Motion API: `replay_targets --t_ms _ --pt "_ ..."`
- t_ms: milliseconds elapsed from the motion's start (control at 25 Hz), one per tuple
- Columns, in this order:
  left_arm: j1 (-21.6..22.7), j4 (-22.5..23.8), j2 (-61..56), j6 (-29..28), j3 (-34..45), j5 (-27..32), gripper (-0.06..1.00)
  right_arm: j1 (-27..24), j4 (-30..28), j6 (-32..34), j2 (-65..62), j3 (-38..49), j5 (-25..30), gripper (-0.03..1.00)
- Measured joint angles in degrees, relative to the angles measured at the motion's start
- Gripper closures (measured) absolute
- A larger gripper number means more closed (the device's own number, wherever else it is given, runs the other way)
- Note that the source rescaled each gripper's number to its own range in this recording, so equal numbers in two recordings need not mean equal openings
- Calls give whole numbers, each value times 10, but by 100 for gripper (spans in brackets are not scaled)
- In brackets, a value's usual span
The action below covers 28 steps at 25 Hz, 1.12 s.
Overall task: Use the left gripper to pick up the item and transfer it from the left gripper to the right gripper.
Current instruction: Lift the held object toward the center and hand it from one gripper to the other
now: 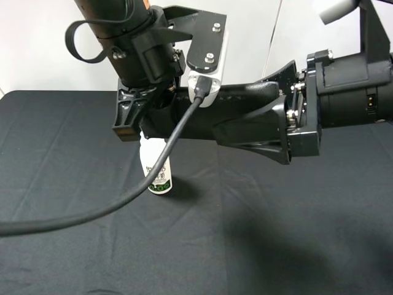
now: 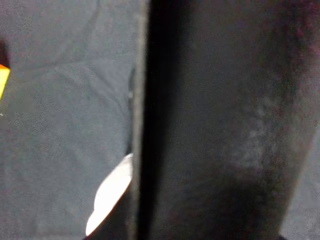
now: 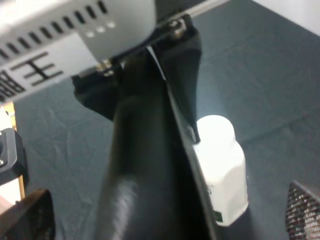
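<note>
Above the black cloth-covered table [image 1: 61,160], the cable-draped black left gripper [image 1: 144,117] clamps one end of the long black soft case [image 1: 221,107], held aloft. Probably light and pliant, it wants a hold across its free end, which the bulky black right gripper [image 1: 249,114] straddles, jaws wide. Left finger contact is hidden; the white plastic bottle [image 1: 156,178] below is partly covered.

The item [image 1: 215,110] reads as smooth black leather-like material with a soft sheen. Table cloth [image 1: 295,246] is dark matt woven fabric with soft creases; white bottle [image 1: 152,161] is smooth, slightly glossy plastic with a printed label. My right gripper [image 1: 242,106] has matt black plastic fingers, the cable [image 1: 110,212] is smooth rubbery black, and the bracket [image 1: 206,40] on my left wrist is a semi-gloss black plate with bright metal screws.
</note>
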Motion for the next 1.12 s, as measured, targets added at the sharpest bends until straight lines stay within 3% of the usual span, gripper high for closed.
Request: replay_targets --t_ms 120,200,280,360,760,800,840,880,920,960,1000,1120 --pt "0 0 0 0 0 -7 94 0 6 -8 0 0 0 -3" --pt "0 0 0 0 0 -12 94 0 6 -9 0 0 0 11" --pt "0 0 0 0 0 -14 94 0 6 -13 0 0 1 45" --pt "0 -3 0 -1 0 -8 94 0 -2 -24 0 0 -10 95" --pt "0 -2 2 -35 0 -17 94 0 -9 -35 0 0 -22 93" --pt "0 -2 2 -49 0 -17 89 0 -9 -35 0 0 -22 93" --pt "0 -2 2 -65 0 -25 76 0 -10 -35 0 0 -23 94" --pt "0 -1 2 -76 0 -33 60 0 -12 -35 0 0 -22 95" --pt "0 -1 2 -87 0 -45 35 0 -14 -35 0 0 -19 95" --pt "0 -1 2 -96 0 -55 21 0 -15 -36 0 0 -15 95" --pt "0 -1 2 -99 0 -61 11 0 -17 -36 0 0 -13 95" --pt "0 -1 2 -100 0 -69 -1 0 -18 -37 0 0 -10 95"
